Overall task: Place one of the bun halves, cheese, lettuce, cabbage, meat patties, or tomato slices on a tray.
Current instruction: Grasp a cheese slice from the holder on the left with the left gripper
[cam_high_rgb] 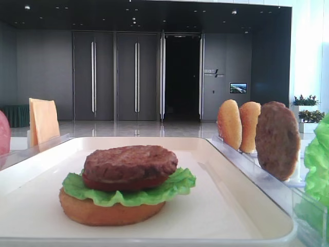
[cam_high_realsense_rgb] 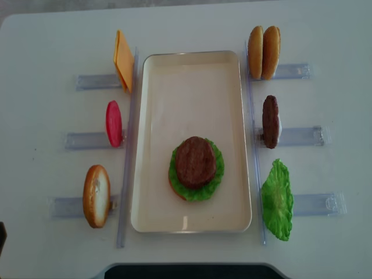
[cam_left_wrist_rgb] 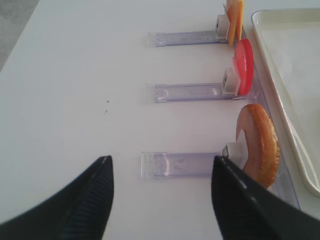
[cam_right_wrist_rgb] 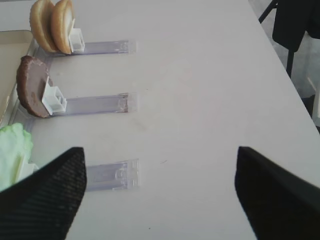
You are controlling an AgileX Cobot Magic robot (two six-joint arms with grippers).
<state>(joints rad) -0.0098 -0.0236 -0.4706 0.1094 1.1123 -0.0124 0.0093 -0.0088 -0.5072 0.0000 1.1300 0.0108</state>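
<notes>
The cream tray (cam_high_realsense_rgb: 192, 81) holds a stack: a bun half (cam_high_rgb: 110, 212), lettuce (cam_high_rgb: 131, 193), a red layer and a meat patty (cam_high_realsense_rgb: 195, 162) on top. Left of the tray stand the cheese (cam_high_realsense_rgb: 123, 60), a tomato slice (cam_high_realsense_rgb: 113, 123) and a bun half (cam_left_wrist_rgb: 259, 145). To its right stand two bun halves (cam_high_realsense_rgb: 264, 52), a patty (cam_right_wrist_rgb: 31, 93) and a lettuce leaf (cam_high_realsense_rgb: 277, 199). Cabbage is out of view. My left gripper (cam_left_wrist_rgb: 161, 162) hovers open beside the near-left bun half, holding nothing. My right gripper (cam_right_wrist_rgb: 160, 150) hangs open and empty over bare table near the lettuce.
Clear plastic holder racks (cam_high_realsense_rgb: 305, 135) carry the upright pieces on both sides of the tray. Long clear strips (cam_high_realsense_rgb: 129, 145) run along the tray's long edges. A dark chair (cam_right_wrist_rgb: 295, 25) stands past the table's right edge.
</notes>
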